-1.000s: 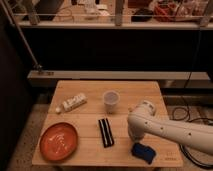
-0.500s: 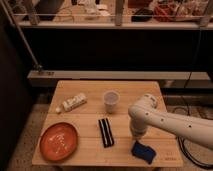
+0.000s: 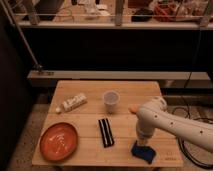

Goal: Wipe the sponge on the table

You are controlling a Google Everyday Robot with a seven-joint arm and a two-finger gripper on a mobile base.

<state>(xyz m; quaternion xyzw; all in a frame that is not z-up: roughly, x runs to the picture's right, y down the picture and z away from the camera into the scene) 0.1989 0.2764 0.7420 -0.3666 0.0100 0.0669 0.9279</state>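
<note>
The dark blue sponge (image 3: 145,154) lies on the light wooden table (image 3: 90,145) near its front right corner. My white arm comes in from the right, bends above the table and points straight down. The gripper (image 3: 142,146) at its end sits on or just over the top left part of the sponge, which it partly hides. I cannot make out whether it touches the sponge.
A black bar with a pale stripe (image 3: 105,132) lies just left of the sponge. An orange plate (image 3: 59,141) is at the front left, a white cup (image 3: 111,101) at mid-table, and a pale packet (image 3: 73,102) at the back left. Cables (image 3: 192,150) lie on the floor to the right.
The gripper has opened wide and moved slightly up and sideways. The sponge and the other items have stayed in place.
</note>
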